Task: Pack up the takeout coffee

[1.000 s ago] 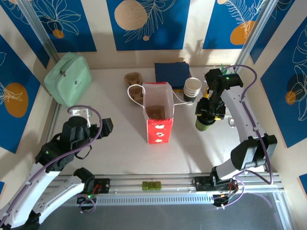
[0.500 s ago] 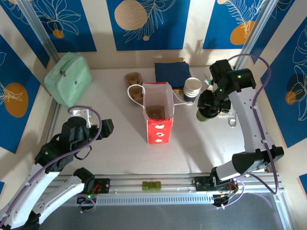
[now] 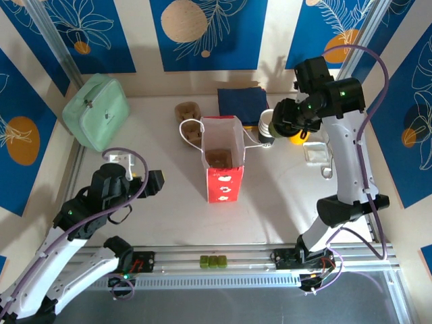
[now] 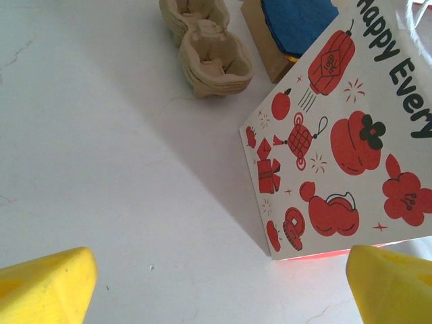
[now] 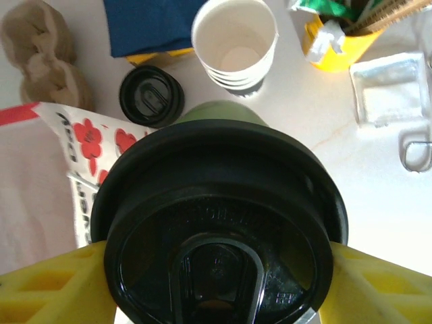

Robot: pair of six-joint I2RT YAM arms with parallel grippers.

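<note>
Takeout coffee [image 5: 219, 223], lid up, clamped at its sides between the yellow fingers [image 5: 47, 287] of the right gripper [image 3: 282, 123]. It sits in the upper right of the overhead frame, lifted off the table, to the right of the open paper bag [image 3: 223, 183]. Upright carriage presumably prevents spilling; the height should clear the bag's rim. Left gripper [image 4: 216, 283], jaws wide apart and empty, hovers well above the table beside the bag's printed face, likely to steady it.

cup [image 5: 219, 111] mostly under lid [image 5: 219, 229], bag [image 4: 337, 148] cropped
</note>
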